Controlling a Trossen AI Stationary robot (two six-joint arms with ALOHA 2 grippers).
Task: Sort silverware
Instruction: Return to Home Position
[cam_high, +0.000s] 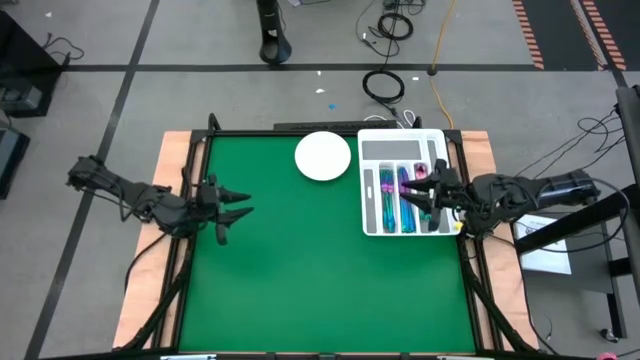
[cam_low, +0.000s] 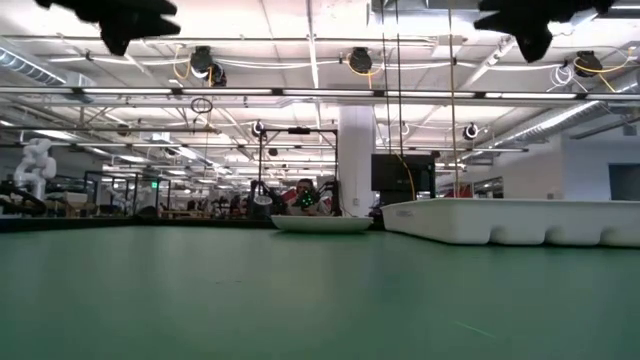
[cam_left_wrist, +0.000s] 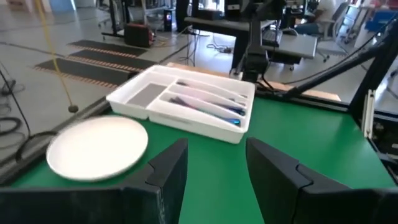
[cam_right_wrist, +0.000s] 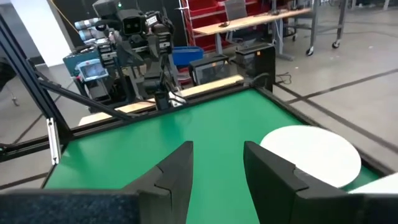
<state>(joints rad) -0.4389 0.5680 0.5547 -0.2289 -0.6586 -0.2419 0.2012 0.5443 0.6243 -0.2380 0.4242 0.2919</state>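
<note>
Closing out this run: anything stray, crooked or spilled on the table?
Nothing stands out: silverware lies lengthwise in the tray's slots beside the plate; the right gripper hovers over the tray, the left gripper over the table, jaws open.

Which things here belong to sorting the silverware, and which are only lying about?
Belonging to the job:
- iridescent blue-purple metal silverware, lying in the slots of the white plastic slotted tray
- right end effector, open above that tray
- left end effector, open over the green table

Only lying about:
- white round plate, bare, beside the tray
- black coiled cable on the floor beyond the table
</note>
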